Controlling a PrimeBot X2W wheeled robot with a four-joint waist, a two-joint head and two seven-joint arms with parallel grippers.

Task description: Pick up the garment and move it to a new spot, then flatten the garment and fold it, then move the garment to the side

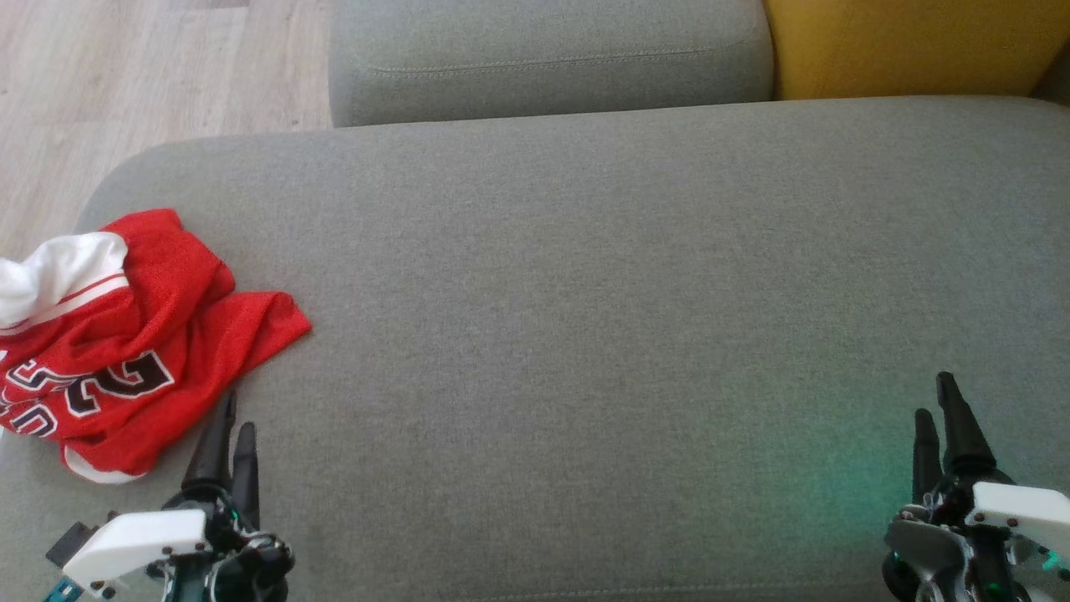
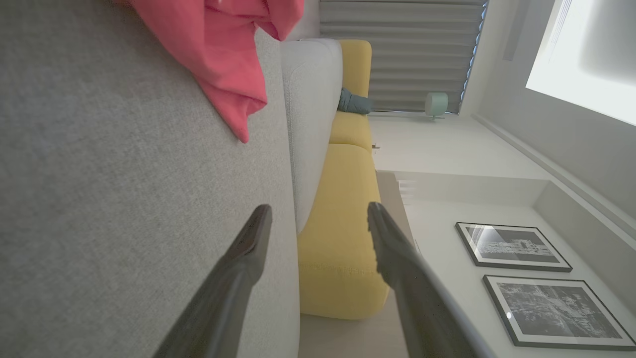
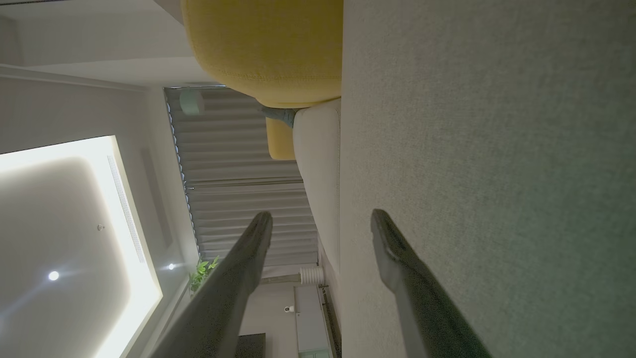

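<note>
Far left, head view: pale wooden floor (image 1: 125, 75) is showing beyond the rounded corner of the grey seat cushion (image 1: 602, 276). The garment (image 1: 125, 334), a red mesh jersey with white trim and dark numerals, is lying crumpled on the left end of that cushion. Its white part is reaching the left frame edge and one red flap is spreading out to the right. The left gripper (image 1: 238, 414) is hanging just below the garment's lower right edge, pointing up toward it. In the left wrist view its two dark fingers (image 2: 248, 248) are standing wide apart and holding nothing, and the garment's hem is lying ahead on the cushion, apart from the tips. Behind the seat, a grey back cushion (image 1: 543, 58) is running across the top, with a yellow cushion (image 1: 903, 42) sitting just beside it at the upper right. A faint green glow (image 1: 836, 477) is falling on the fabric at lower right. The right gripper (image 1: 934, 395) is hanging there over the seat, well apart from the garment. In the right wrist view its fingers (image 3: 238, 278) are spreading wide, gripping nothing.
</note>
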